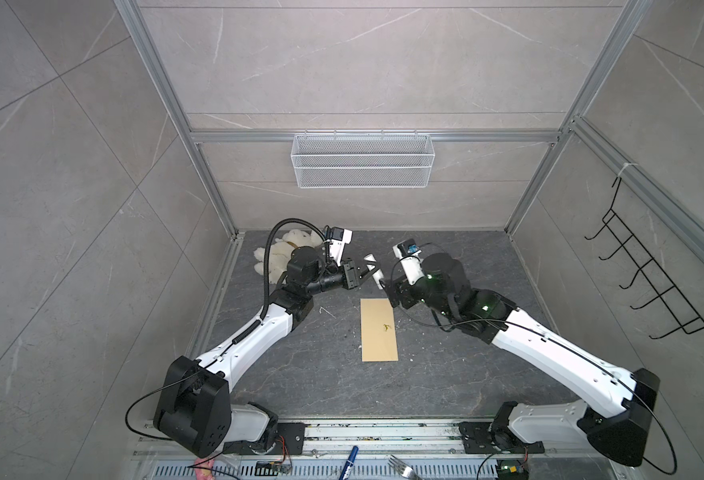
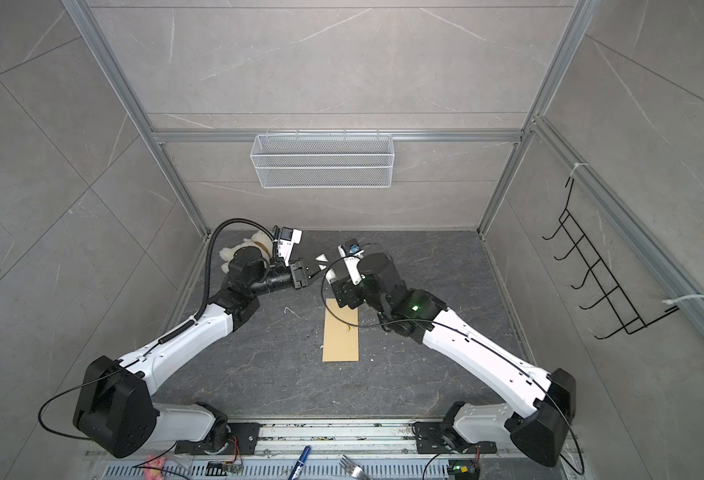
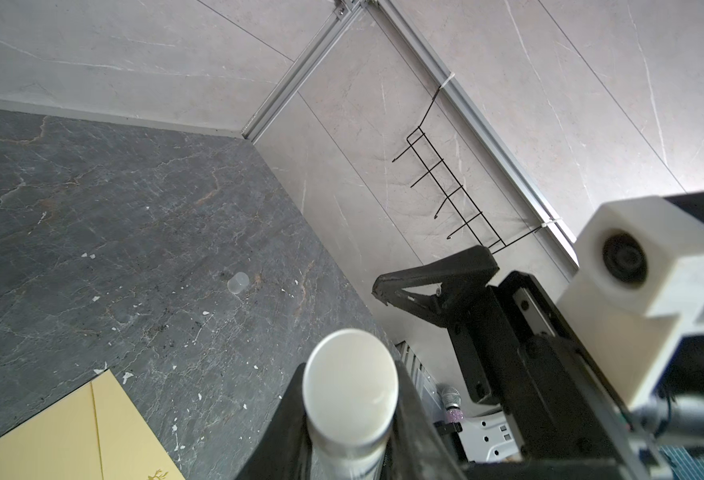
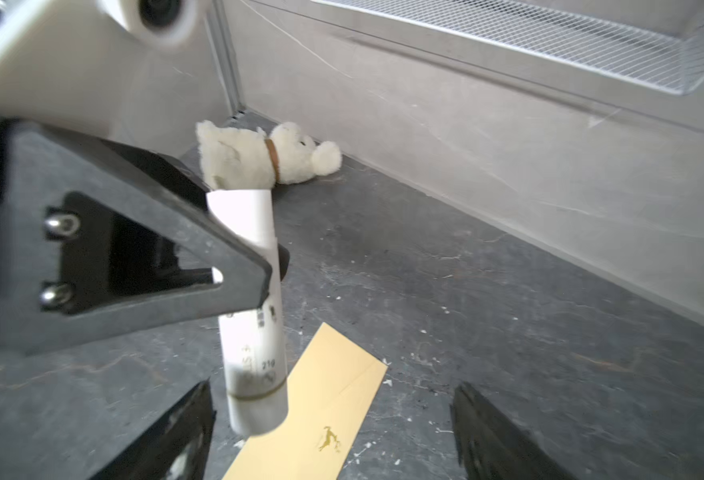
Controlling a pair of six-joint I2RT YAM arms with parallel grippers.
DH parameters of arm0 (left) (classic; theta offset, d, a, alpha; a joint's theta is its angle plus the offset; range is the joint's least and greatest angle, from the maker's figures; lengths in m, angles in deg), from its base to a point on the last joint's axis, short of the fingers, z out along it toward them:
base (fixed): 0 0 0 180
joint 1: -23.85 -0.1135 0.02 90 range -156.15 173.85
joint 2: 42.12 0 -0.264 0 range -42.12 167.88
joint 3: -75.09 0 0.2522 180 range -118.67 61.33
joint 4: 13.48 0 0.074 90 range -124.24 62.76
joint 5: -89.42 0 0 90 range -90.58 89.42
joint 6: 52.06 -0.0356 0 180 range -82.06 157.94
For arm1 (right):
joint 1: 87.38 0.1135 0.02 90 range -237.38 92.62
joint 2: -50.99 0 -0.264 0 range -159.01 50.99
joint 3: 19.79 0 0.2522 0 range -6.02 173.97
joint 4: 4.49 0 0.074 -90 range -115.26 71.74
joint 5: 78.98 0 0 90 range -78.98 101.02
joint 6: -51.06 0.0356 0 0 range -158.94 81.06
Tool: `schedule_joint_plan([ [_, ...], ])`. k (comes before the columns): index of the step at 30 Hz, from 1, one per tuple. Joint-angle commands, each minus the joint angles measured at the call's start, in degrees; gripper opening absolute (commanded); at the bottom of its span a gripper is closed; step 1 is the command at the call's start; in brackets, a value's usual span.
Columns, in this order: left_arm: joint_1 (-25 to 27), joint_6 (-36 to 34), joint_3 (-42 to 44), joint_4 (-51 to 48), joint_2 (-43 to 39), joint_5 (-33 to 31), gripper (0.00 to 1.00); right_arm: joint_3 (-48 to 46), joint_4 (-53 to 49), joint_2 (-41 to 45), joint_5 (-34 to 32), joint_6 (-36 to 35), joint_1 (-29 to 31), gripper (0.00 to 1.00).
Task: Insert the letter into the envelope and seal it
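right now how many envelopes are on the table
1. The envelope lies flat in the middle of the dark table, between the left arm and the right arm, which covers its far corner. No second one shows, though the arms could hide one.

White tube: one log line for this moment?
left gripper: shut on white tube | right gripper: open | envelope: lying flat
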Motion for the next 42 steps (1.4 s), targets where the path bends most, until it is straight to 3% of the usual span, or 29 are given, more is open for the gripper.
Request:
schedule_joint_plan([
  [1,0.0,-2.0,-1.6,4.2,-2.3,3.5,0.00,-2.4,1.6,1.9,21.3,3.6,-3.1,0.91],
  [5,0.0,-1.5,-1.6,6.2,-2.5,5.5,0.00,-2.8,2.1,1.6,28.7,4.9,-5.9,0.90],
  [10,0.0,-1.2,-1.5,7.8,-2.8,8.0,0.00,-3.3,4.5,0.2,32.8,6.7,-7.2,0.83],
  [38,0.1,2.0,-1.5,12.6,-1.5,12.4,0.00,-5.2,13.1,-1.5,35.6,11.7,-8.7,0.15],
  [39,0.1,2.5,-1.5,13.2,-1.3,12.2,0.01,-5.6,14.0,-1.4,35.0,12.2,-8.6,0.13],
  [42,0.1,5.0,-0.7,16.9,-0.8,10.5,0.22,-7.6,17.6,-0.3,32.0,14.4,-8.6,0.06],
])
